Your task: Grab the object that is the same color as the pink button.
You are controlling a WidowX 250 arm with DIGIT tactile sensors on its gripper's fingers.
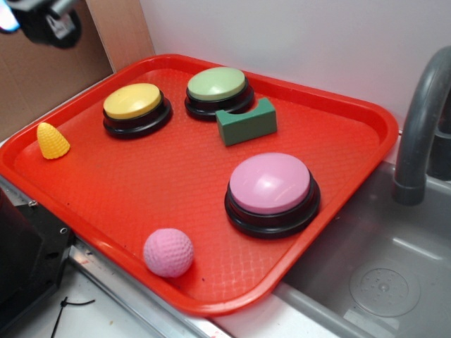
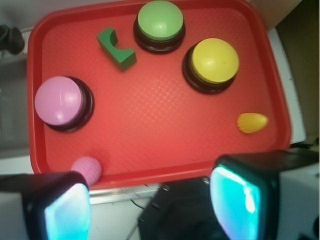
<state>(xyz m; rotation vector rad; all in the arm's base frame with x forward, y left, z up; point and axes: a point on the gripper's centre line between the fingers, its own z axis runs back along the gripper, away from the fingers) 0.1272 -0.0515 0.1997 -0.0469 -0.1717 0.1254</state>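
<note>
Your tray holds: pink ball, pink button, yellow button, green button, green block, corn | fingers spread, empty.

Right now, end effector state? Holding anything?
End effector: open, holding nothing. It is high above the tray's near edge; the pink ball sits untouched.

No text can be read in either view — no labels, brands or numbers. The button tops show plain.
</note>
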